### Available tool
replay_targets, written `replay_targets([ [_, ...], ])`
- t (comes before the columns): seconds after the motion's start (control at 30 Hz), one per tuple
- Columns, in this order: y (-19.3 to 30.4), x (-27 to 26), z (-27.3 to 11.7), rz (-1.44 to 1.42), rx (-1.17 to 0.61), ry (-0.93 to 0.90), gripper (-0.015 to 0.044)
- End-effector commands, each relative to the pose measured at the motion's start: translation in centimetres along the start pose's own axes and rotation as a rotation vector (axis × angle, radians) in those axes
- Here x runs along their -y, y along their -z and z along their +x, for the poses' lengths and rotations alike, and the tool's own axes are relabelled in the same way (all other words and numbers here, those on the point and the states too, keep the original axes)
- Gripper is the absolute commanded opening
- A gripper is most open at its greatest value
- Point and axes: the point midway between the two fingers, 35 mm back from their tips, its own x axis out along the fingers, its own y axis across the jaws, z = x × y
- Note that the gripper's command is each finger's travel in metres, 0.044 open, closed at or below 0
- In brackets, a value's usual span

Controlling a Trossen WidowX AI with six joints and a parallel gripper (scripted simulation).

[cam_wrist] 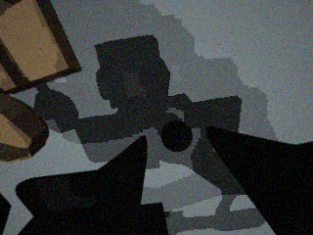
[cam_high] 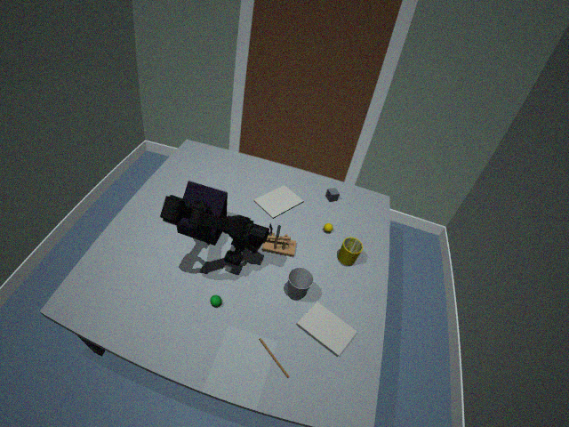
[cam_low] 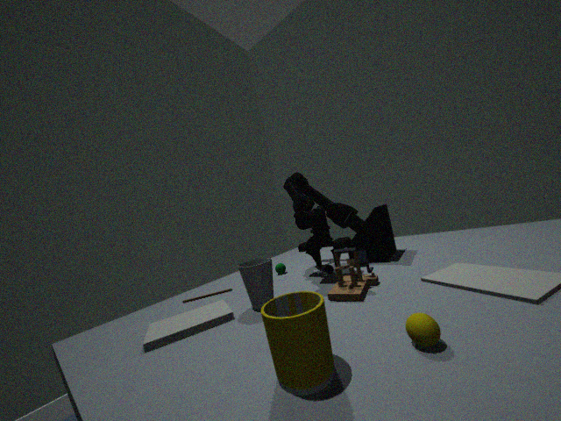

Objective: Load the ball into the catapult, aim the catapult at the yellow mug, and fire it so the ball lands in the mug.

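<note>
The catapult [cam_high: 285, 248] [cam_low: 348, 292] is wooden, with an upright frame; part of its wooden base [cam_wrist: 36, 36] shows at the wrist view's upper left, with a rounded wooden part below. A black ball [cam_low: 327, 269] [cam_wrist: 176, 139] lies on the table beside the catapult; the top view does not show it, with the arm over that area. My gripper [cam_low: 322, 263] [cam_wrist: 176, 135] is open, pointing down, low at the ball. In the wrist view the ball appears between the fingertips, with nothing gripped. The yellow mug [cam_high: 348, 255] [cam_low: 299, 346] stands upright and apart from the catapult.
A grey cup [cam_high: 299, 286] [cam_low: 258, 285] stands between catapult and one pale slab [cam_high: 326, 328] [cam_low: 190, 324]. Another slab [cam_high: 278, 201] [cam_low: 493, 281], yellow ball [cam_high: 328, 228] [cam_low: 422, 330], green ball [cam_high: 215, 301] [cam_low: 280, 268], grey cube [cam_high: 332, 195] and wooden stick [cam_high: 274, 358] [cam_low: 207, 296] lie around.
</note>
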Motion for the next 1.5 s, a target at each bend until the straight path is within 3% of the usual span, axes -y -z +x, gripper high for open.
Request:
replay_targets([
  [0.0, 0.2, 0.0, 0.7, -0.008, -0.005, 0.005, 0.0300],
  [0.13, 0.3, 0.0, 1.0, -0.008, -0.005, 0.006, 0.0300],
  [0.33, 0.3, 0.0, 1.0, -0.008, -0.005, 0.006, 0.0143],
  [0.57, 0.3, 0.0, 1.0, -0.008, -0.005, 0.006, 0.0096],
  [0.7, 0.1, -0.1, 0.4, -0.009, -0.003, 0.001, 0.0000],
  [1.47, 0.4, -0.8, -10.4, -0.010, -0.006, -0.008, 0.0000],
])
